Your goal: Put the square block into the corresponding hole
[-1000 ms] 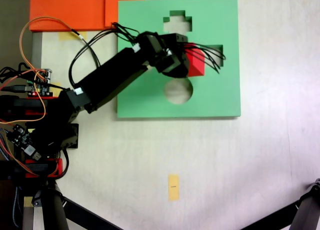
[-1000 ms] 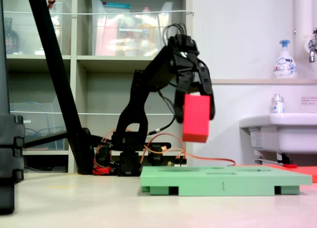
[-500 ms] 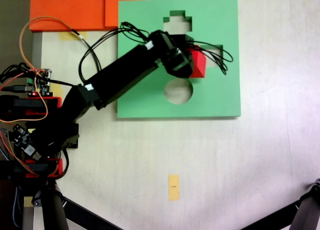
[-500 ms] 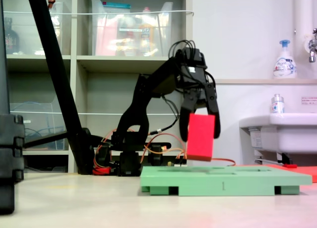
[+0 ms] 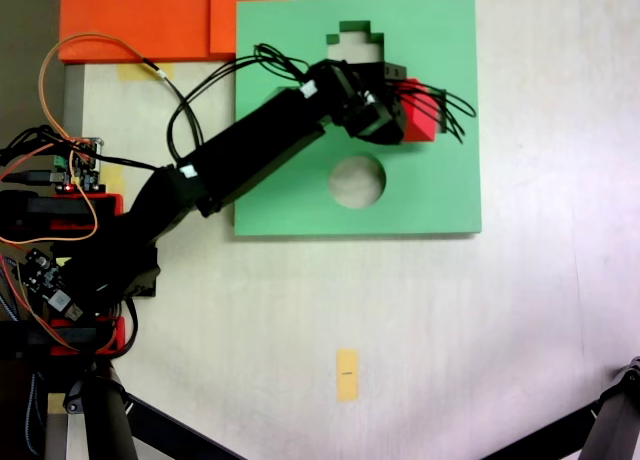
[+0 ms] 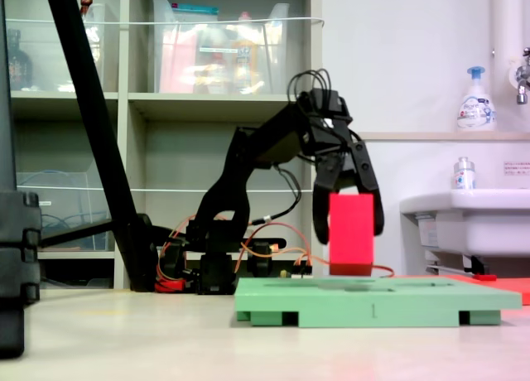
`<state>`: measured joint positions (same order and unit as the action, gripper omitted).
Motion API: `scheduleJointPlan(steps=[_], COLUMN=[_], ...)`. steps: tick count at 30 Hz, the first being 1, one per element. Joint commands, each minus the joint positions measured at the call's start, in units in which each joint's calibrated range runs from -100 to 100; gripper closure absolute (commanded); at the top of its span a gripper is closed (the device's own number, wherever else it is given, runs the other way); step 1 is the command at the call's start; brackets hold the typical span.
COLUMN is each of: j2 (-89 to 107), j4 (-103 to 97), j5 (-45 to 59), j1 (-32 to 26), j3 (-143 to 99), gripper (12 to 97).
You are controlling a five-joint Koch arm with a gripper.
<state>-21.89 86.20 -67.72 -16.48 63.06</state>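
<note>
The square block, held between the jaws, has moved toward the green board's right edge, over the square hole. From the side, the square block has descended, its bottom nearly reaching the green board; insertion seems near.

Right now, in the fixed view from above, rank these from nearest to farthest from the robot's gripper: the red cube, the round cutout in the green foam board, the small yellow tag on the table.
1. The red cube, held in the gripper.
2. The round cutout, below-left on the green foam board.
3. The yellow tag, far below, near the picture's bottom.
</note>
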Motion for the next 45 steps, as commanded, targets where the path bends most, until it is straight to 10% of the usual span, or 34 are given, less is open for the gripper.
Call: scheduleJointPlan(steps=[1, 45], j2=[-0.32, -18.20], j4=[-4.49, -16.05], j5=[-0.59, 0.68], j1=[0.05, 0.34], j3=[5.54, 6.63], gripper=[90.5, 82.8])
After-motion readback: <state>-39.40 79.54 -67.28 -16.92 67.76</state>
